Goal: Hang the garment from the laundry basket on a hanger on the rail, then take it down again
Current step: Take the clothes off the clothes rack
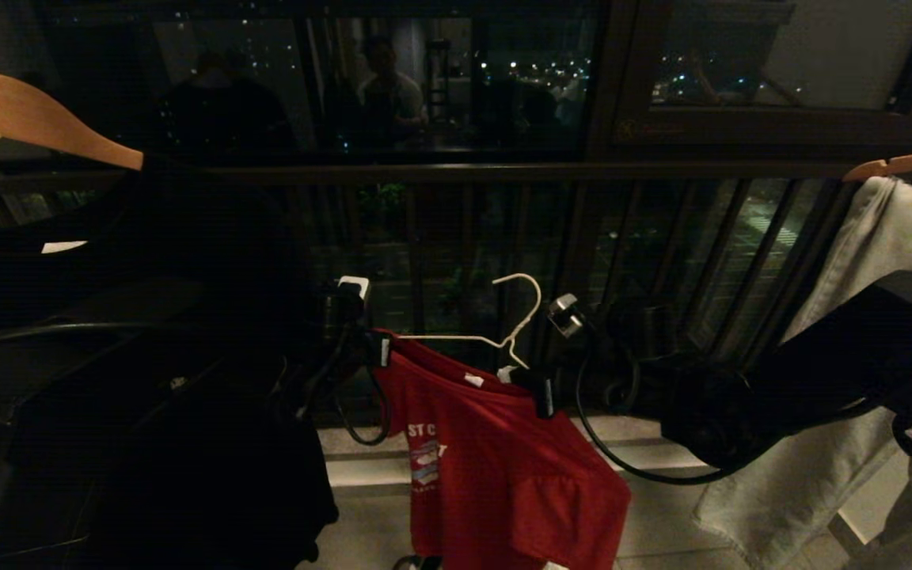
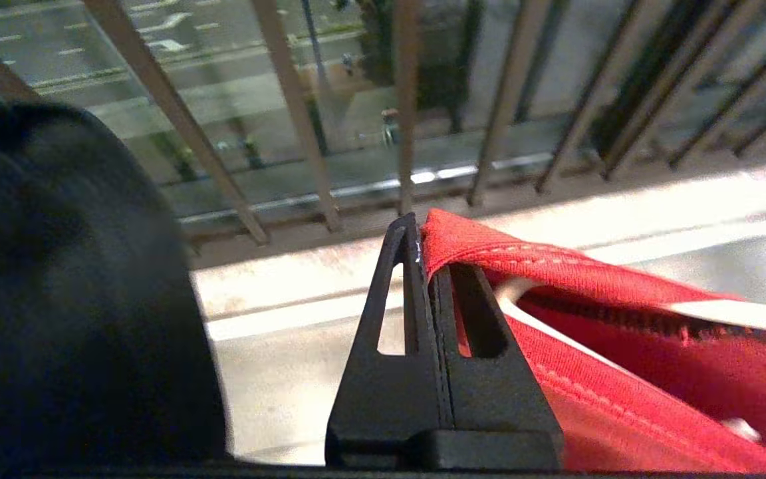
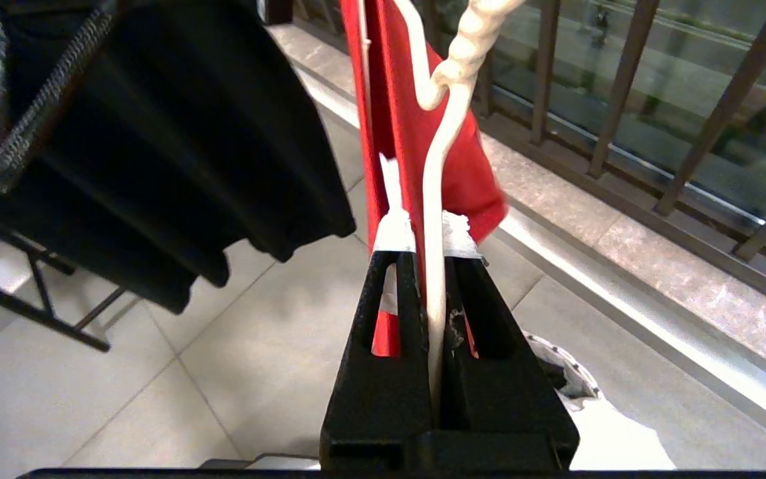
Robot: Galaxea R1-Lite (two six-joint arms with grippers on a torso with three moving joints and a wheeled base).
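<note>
Head view, left to right. A tan wooden hanger point(image 1: 24, 119) carries a black T-shirt point(image 1: 187, 412) on the dark rail point(image 1: 440, 170); its bulk hides most of the left arm. The left pincer point(image 1: 383, 350) is pressed together on the neckline of the red T-shirt point(image 1: 495, 467), probably to keep it stretched along the wire. The cream-white wire hanger point(image 1: 503, 324) lies inside the shirt's neck, its hook free in the air below the rail, so the garment is not hung at this moment. The right pincer point(image 1: 541, 394) pinches the hanger's wire just below the twisted neck, together with a fold of red cloth; this grip appears to bear the hanger's weight and steer the hook. At far right a second tan hanger point(image 1: 899, 165) holds a pale grey-white garment point(image 1: 875, 261).

Count: three hangers (two wooden, one wire), three garments, two pincers. Part of the laundry basket point(image 3: 572, 379) shows on the floor in the right wrist view.
</note>
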